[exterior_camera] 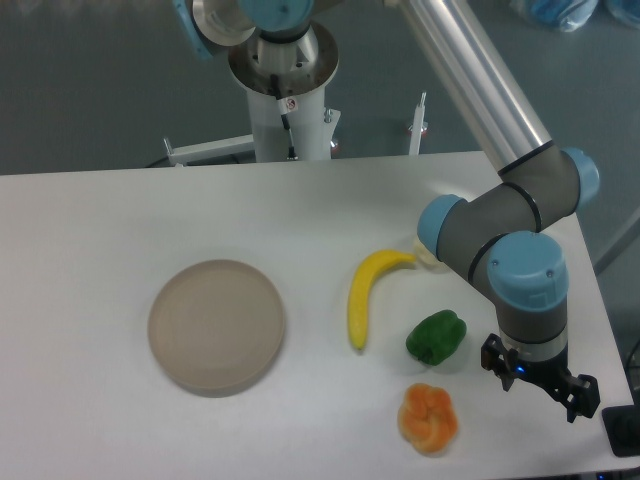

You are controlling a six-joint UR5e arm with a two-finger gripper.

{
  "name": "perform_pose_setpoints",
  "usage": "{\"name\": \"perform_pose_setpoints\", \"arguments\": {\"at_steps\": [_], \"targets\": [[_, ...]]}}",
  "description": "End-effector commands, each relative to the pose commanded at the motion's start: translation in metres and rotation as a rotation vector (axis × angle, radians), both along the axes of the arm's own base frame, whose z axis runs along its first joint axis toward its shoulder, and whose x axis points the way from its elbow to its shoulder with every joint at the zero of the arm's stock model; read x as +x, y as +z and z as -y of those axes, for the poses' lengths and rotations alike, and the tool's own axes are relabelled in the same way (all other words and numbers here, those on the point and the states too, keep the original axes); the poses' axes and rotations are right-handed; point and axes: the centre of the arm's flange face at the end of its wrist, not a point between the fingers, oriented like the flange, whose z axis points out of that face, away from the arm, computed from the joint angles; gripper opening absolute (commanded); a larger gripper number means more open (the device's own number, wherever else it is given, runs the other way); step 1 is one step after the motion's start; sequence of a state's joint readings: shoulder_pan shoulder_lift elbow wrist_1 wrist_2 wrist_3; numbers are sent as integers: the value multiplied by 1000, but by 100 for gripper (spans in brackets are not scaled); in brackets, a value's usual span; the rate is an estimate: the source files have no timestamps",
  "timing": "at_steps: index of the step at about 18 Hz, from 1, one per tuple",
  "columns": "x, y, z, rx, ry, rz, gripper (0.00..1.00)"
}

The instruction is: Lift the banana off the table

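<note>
**Mia:** How many things are on the counter [100,220]?

**Ben:** Let me count. One banana [364,293]. One green pepper [436,336]. One orange lumpy fruit [428,418]. One round beige plate [216,326]. And one pale fruit [427,254], but the robot arm [500,215] hides most of it, so I only see a little bit.

**Mia:** So five things?

**Ben:** Yes, five, and only one of each.

**Mia:** Where is the banana?

**Ben:** It lies flat on the white counter, near the middle, a bit to the right. The plate is to its left, well apart. The green pepper is near its lower end, on the right, not touching it.

**Mia:** Which way does the banana point?

**Ben:** It runs mostly up and down in the picture. One end is at the top right, near the pale fruit. From there it bends and goes down to the other end at the bottom. The round outside of the bend faces left, toward the plate.

**Mia:** Where is the claw [541,379]?

**Ben:** Far to the right, near the edge of the counter, just to the right of the pepper and the orange fruit. It is well apart from the banana.

**Mia:** Is the claw holding anything?

**Ben:** No, nothing is in it. Its two fingers are spread apart.
</note>
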State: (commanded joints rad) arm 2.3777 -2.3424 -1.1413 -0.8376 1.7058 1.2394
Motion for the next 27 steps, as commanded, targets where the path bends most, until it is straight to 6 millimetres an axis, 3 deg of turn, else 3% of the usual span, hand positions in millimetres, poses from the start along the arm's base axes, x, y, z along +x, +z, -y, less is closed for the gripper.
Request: {"name": "perform_pose_setpoints", "arguments": {"at_steps": [5,7,13,17,20,23,27], "targets": [[5,5,0,1,6,-3,100],[14,7,9,-9,8,7,100],[44,47,74,-66,44,68,100],[74,67,103,-138,60,153,100],[100,54,120,-154,143,224,100],[126,23,128,-154,192,308,100],[148,12,136,-92,262,392,100]]}}
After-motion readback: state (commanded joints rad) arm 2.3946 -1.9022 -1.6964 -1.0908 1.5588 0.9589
